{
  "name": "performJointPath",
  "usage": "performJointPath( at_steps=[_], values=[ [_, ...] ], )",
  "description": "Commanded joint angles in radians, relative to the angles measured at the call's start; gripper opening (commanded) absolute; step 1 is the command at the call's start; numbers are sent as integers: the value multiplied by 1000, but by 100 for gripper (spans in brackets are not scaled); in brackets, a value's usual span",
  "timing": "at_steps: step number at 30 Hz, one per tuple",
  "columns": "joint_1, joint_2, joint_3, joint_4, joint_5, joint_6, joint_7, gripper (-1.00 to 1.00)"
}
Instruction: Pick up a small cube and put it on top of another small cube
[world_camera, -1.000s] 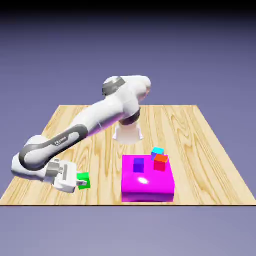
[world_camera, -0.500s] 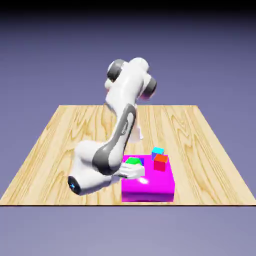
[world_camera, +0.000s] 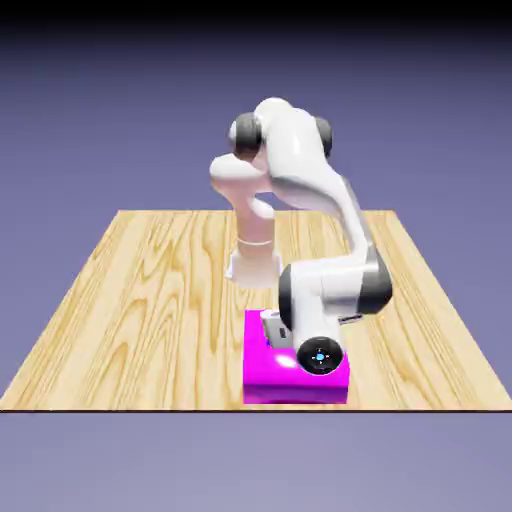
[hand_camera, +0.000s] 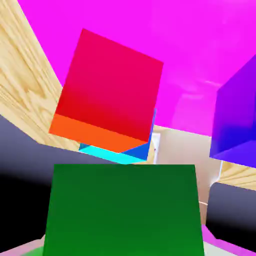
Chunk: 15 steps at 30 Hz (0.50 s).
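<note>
Gripper (hand_camera: 124, 245) closed on the green cube (hand_camera: 124, 210); red cube (hand_camera: 107, 90) and purple cube (hand_camera: 237, 110) both show beyond it. Arm (world_camera: 335, 285) extends over the magenta block (world_camera: 290, 385).

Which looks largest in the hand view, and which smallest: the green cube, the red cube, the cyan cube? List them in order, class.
1. Green cube, held by the gripper close to the camera
2. Red cube
3. Cyan cube, mostly hidden behind the red one
</note>
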Motion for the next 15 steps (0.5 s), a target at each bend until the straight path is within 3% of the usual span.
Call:
performJointPath(
  at_steps=[1,12,15],
  values=[
    [0,-10,33,0,-45,5,-2,-100],
    [-22,-29,351,-27,-458,45,25,-100],
    [-43,-63,352,-135,-456,118,34,-100]
  ],
)
